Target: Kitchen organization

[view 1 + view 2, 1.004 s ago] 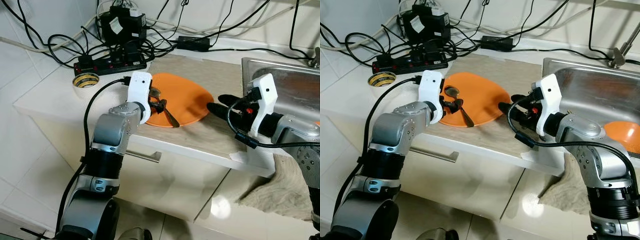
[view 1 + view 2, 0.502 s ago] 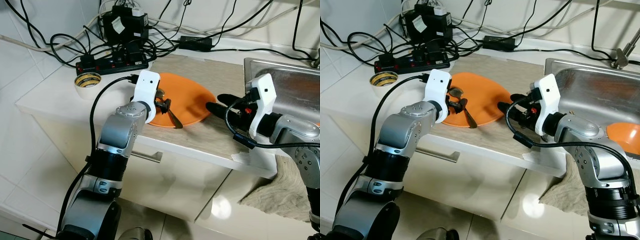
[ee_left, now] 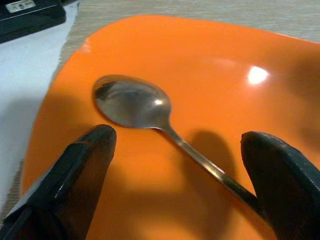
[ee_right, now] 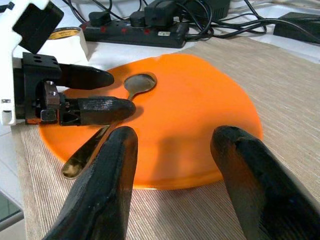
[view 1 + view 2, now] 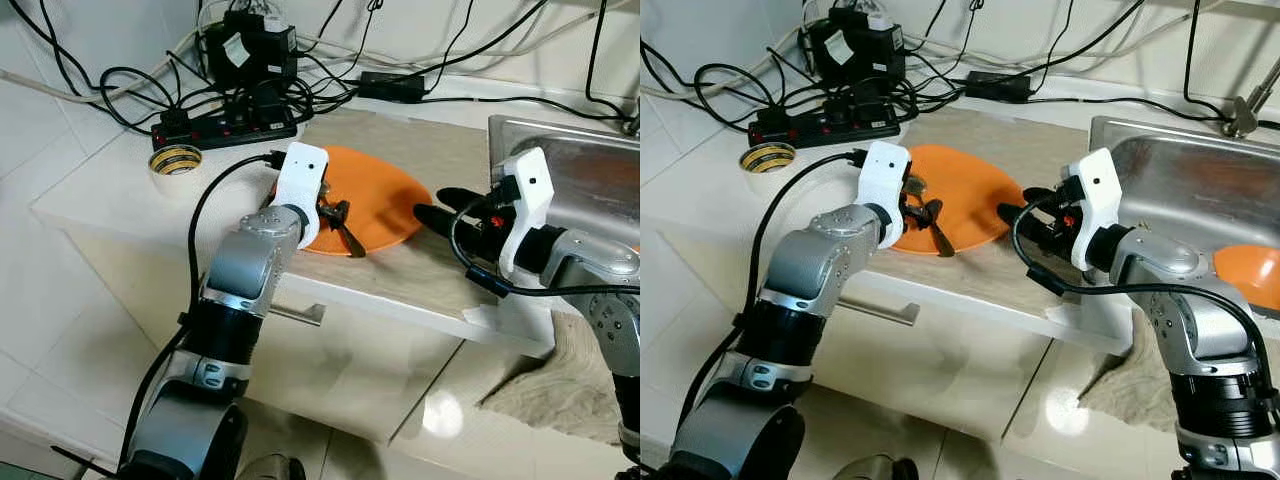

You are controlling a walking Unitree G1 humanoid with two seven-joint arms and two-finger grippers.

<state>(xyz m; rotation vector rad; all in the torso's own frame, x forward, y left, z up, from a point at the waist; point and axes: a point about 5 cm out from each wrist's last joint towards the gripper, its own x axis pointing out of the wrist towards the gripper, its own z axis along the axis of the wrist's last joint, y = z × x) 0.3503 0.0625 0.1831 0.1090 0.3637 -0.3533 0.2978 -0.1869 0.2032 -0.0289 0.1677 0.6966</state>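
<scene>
An orange plate [image 5: 385,190] lies on the beige mat of the counter, with a metal spoon [image 5: 938,235] lying in it. My left gripper [image 5: 334,211] is low over the plate's near left part and open. In the left wrist view its two black fingers [image 3: 80,165] stand wide on either side of the spoon [image 3: 131,102] handle without touching it. My right gripper [image 5: 431,205] is open at the plate's right edge, pointing across it. From the right wrist view the plate [image 4: 200,115] and the spoon [image 4: 139,82] lie just beyond its fingers [image 4: 107,175].
A black power strip [image 5: 222,131] and tangled cables crowd the back left, with a tape roll [image 5: 172,160] beside them. A steel sink [image 5: 585,170] lies to the right, holding something orange [image 5: 1248,272]. A towel [image 5: 560,385] hangs below the counter's front edge.
My left gripper has moved right along the plate, and now straddles the spoon's handle. The right gripper has stayed where it was.
</scene>
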